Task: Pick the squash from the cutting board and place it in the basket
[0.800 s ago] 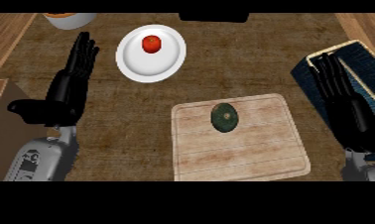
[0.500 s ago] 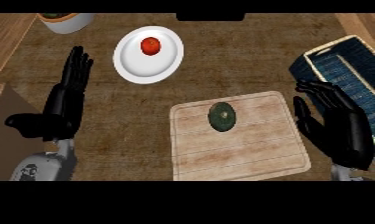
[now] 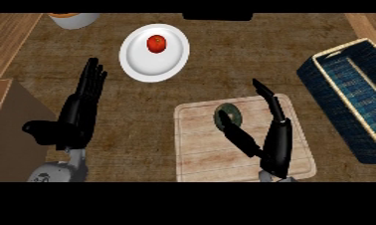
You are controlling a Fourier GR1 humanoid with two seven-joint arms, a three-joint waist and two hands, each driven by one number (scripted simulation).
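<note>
A dark green squash (image 3: 228, 115) lies near the far edge of the light wooden cutting board (image 3: 198, 154). My right hand (image 3: 275, 137) is over the board just right of the squash, open, fingers bent with their tips leaning left, with the thumb reaching towards the squash from below. I cannot tell whether the thumb touches it. The blue woven basket (image 3: 334, 77) with a tan rim stands at the right edge. My left hand (image 3: 77, 114) rests open at the left, fingers up.
A white plate (image 3: 140, 62) with a red tomato (image 3: 155, 44) sits beyond the board to the left. A pale bowl (image 3: 73, 19) is at the far left corner and a dark object (image 3: 217, 16) at the far edge.
My right hand has moved left from beside the basket onto the cutting board, ending next to the squash. The view has shifted a little. The left hand has moved a little back towards me and to the right.
</note>
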